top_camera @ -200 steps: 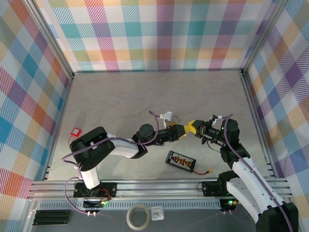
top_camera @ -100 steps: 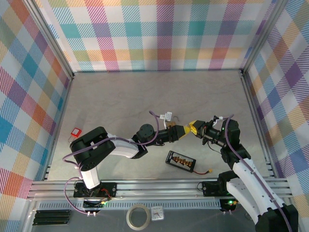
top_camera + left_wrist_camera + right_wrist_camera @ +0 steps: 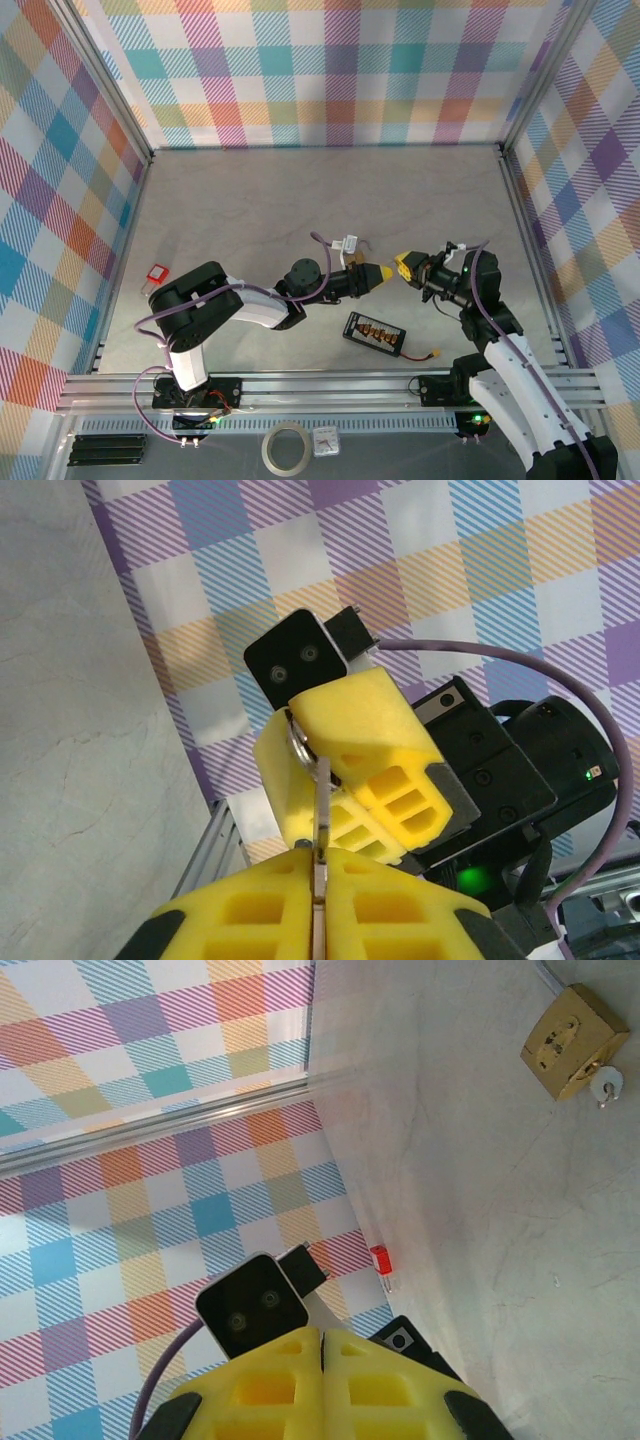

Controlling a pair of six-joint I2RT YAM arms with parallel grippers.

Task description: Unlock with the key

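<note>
Flagging risks first. We have the left gripper [image 3: 318, 872] clenched on the key [image 3: 322, 815]. It's a thin metal strip pinched in the seam between our yellow pads [image 3: 240, 915], held in the air above the table [image 3: 250, 200], between the two grippers. The right gripper [image 3: 404, 265] is clamped tight too. The key's ring [image 3: 298, 743] sits against its fingertips [image 3: 350, 720], but we can't tell whether they pinch it or just touch it.

What could go wrong, as we judge it:
- If both grippers hold the key and either arm moves, the thin key bends, twists in the pads or gets yanked out.
- We can't see how much of the shaft is buried in the left pads. A shallow grip could pivot or drop it.
- If the ring marks the head, the working end is likely inside the left pads. That's the wrong way round for the brass padlock [image 3: 568, 1028], which lies on the table apart from both grippers.
- A small silvery piece [image 3: 603, 1085] touches that padlock. We can't tell what it is, so let's not confuse it with our key.

Orientation: the long axis runs in line with the left fingers, straight out of the seam toward the right gripper. From above that's roughly left-right across the table. The ring end points at the right gripper and the other end is hidden. It's edge-on to the left wrist camera.
</note>
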